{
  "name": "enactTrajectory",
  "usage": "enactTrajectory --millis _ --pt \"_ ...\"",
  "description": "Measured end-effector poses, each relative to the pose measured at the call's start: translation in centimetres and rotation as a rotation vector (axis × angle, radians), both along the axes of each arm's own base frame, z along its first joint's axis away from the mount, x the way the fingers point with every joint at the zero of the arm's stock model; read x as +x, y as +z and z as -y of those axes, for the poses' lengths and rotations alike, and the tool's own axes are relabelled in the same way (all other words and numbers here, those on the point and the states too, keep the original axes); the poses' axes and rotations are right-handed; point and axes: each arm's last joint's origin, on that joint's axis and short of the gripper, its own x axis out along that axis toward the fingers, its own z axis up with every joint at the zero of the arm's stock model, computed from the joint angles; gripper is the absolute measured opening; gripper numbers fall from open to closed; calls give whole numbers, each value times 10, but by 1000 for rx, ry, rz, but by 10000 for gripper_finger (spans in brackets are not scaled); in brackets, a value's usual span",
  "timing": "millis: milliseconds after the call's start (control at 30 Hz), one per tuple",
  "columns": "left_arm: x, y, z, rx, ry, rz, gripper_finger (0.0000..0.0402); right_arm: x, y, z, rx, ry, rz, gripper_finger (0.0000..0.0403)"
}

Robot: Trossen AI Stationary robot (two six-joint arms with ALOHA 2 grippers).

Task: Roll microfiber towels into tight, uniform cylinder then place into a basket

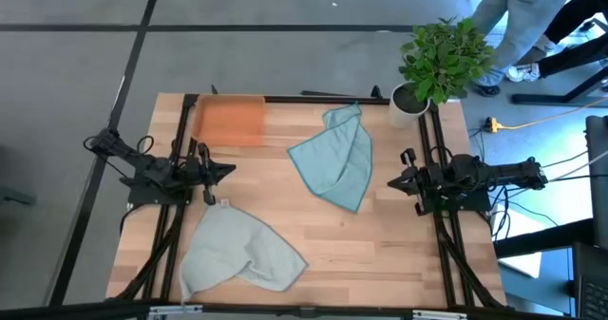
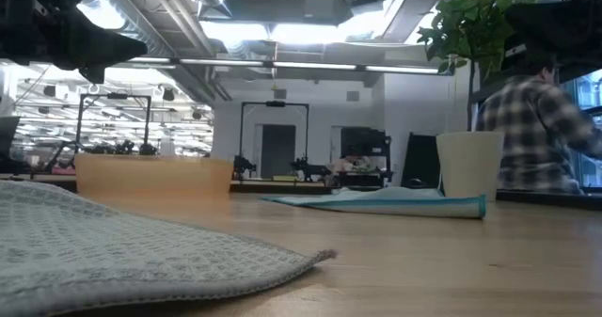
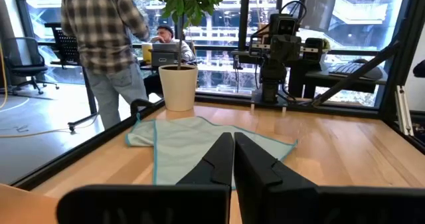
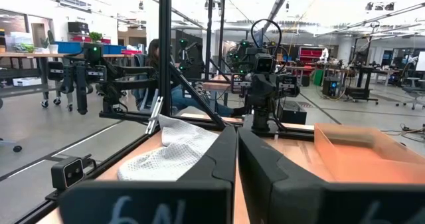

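Across the wooden worktop [image 1: 380, 244] both towels lie loose and unrolled. The grey-green towel [image 1: 237, 252] is rumpled near the front left corner; the teal towel [image 1: 337, 159] sprawls toward the back, right of centre. The orange basket [image 1: 229, 122] waits at the back left corner. Soft, light, floppy cloth, I'd say: pinch a corner or hem. The left claw [image 1: 226, 171] sits at the left edge, pinched closed, holding nothing; the right claw [image 1: 394, 180], at the right edge, likewise.

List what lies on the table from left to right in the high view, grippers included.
Left gripper → grey-green towel → blue towel → right gripper. The orange basket overlaps the first two, the plant pot the last, so they are omitted.
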Motion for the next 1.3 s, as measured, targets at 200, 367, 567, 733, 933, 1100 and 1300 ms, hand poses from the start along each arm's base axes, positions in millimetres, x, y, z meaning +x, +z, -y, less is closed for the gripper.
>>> enactTrajectory --millis 200,367,567,733,933,1100,1300 --pt "0 0 0 0 0 0 2 0 0 0 1 0 0 18" --pt "0 0 0 0 0 0 2 0 0 0 1 0 0 18" --pt "0 0 0 0 0 0 2 0 0 0 -5 -1 2 18" --pt "0 0 0 0 0 0 2 0 1 0 -72 -30 23 18" --pt "0 0 0 0 0 0 2 0 1 0 3 -16 8 18" --pt "0 0 0 0 0 0 2 0 1 0 2 -16 8 18" --pt "0 0 0 0 0 0 2 0 1 0 2 -16 7 18"
